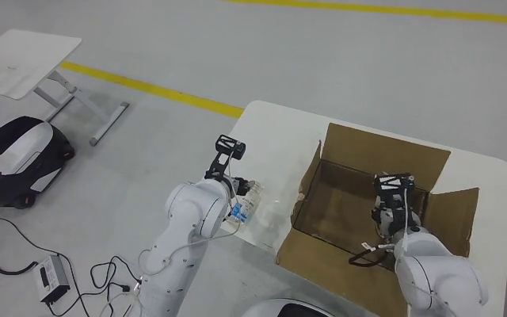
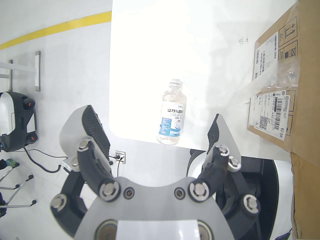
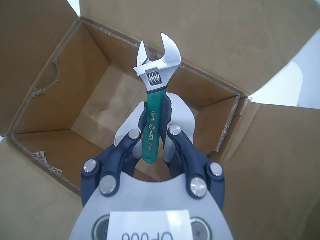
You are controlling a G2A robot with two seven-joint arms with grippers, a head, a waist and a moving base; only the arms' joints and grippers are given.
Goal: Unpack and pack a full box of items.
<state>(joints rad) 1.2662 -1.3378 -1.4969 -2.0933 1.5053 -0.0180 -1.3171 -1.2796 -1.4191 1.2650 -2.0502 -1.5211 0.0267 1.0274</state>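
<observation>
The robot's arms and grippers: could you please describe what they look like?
The left arm and right arm have rounded white shells with thin cables alongside. The left gripper and right gripper each have two silver fingers with black ribbed pads, dark linkages with round silver bolts, and a grey plate bearing a white label.

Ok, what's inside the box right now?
The box floor that shows is bare cardboard. The right gripper holds a wrench over the opening; both cover part of the floor, so items there can't be ruled out.
</observation>
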